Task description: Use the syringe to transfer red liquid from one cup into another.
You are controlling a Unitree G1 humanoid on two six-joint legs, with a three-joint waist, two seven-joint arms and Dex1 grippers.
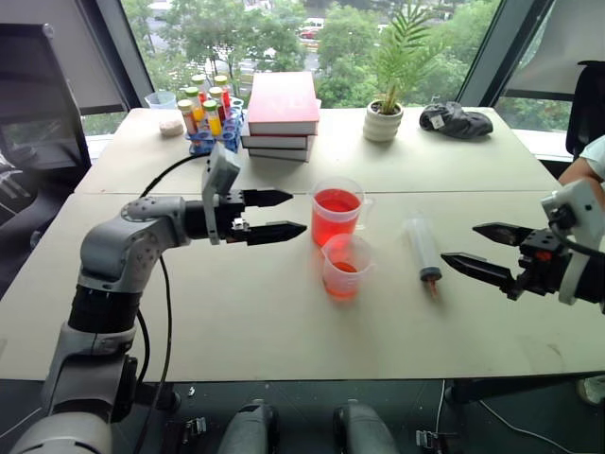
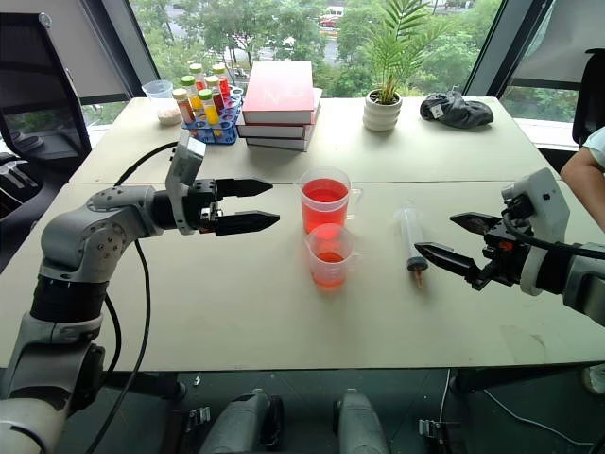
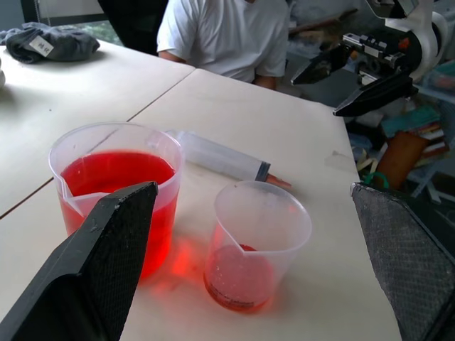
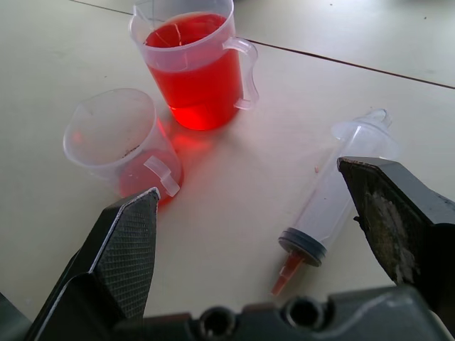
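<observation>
One syringe lies flat on the table, its orange-red tip toward the robot, to the right of two clear cups: the larger cup well filled with red liquid, and just in front of it the smaller cup holding only a shallow red layer at the bottom. The two grippers hover empty above the table on either side, the left gripper near the larger cup with jaws apart, the right gripper just right of the syringe with jaws spread wide. Behind stand three stacked books, one potted plant, one rack of small capped bottles and one dark cloth
</observation>
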